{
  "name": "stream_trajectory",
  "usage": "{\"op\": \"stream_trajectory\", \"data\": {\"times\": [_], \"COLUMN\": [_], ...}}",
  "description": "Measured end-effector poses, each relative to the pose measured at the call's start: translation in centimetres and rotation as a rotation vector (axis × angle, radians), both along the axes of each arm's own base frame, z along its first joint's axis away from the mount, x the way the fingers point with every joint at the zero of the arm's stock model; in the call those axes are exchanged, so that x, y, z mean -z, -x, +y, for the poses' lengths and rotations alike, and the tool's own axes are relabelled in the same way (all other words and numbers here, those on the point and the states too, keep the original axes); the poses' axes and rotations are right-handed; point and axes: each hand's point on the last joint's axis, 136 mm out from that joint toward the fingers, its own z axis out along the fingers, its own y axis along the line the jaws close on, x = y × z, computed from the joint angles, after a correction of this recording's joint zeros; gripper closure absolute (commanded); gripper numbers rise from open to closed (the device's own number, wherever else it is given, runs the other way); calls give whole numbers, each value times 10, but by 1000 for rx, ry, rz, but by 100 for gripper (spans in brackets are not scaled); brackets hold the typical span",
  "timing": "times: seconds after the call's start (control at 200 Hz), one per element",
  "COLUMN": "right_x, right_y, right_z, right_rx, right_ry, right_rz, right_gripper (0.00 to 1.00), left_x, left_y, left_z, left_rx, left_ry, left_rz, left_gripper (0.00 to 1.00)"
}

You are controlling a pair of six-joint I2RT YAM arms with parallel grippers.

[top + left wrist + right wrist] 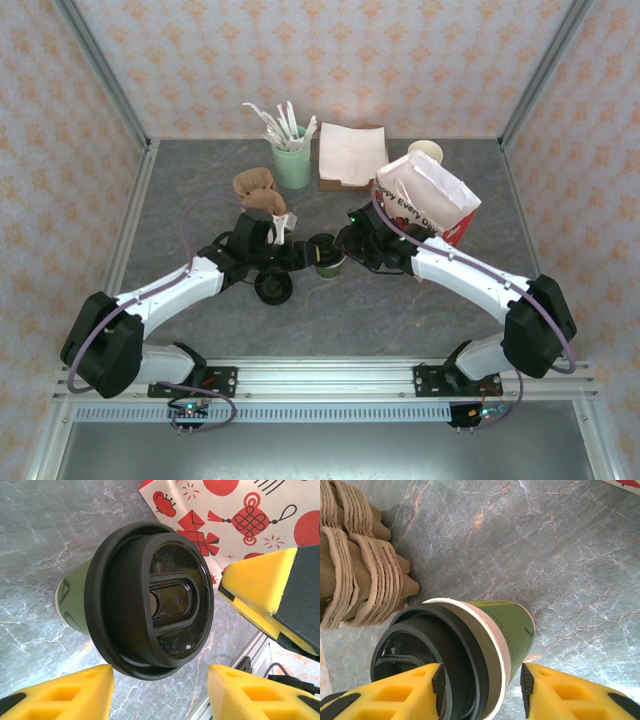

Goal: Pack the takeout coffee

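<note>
Takeout coffee point(327, 258) stood lid-up at the middle of the table point(400, 320), between both claws. The left claw point(160, 672) was half open, fingers short of the lid's rim. The right claw point(481, 670) flanked the cup closely; whether it gripped could not be told. The paper bag point(432, 200) leaned just right, a loose black lid point(272, 286) lay just near-left, and bare table spread nearer the arms

Left arm point(165, 298) and right arm point(470, 272) reach forward and inward, meeting at the takeout coffee point(326, 262). Left gripper point(300, 256), left of the cup, has its jaws half open. Right gripper point(481, 682), right of the cup, has its fingers point(570, 692) part open close to the cup.
</note>
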Motion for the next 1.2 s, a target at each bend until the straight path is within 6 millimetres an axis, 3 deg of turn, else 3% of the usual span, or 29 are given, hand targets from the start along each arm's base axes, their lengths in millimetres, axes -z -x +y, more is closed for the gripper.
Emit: {"op": "stream_trajectory", "data": {"times": [0.315,0.596,0.821,1.201], "right_x": [0,0,0,8], "right_y": [-1,-3,-4,-1], "right_z": [0,-2,-3,-6], "right_rx": [-5,0,1,1], "right_ry": [2,4,5,15], "right_rz": [-5,-6,-8,3], "right_gripper": [53,53,55,57], "left_x": [6,-2,-1,-32], "left_y": [-4,2,1,-26], "left_z": [-4,-19,-13,-7], "left_rx": [18,68,62,-14], "left_ry": [-32,-40,-93,-153], "left_rz": [7,-19,-23,-119], "left_gripper": [47,46,43,43]}}
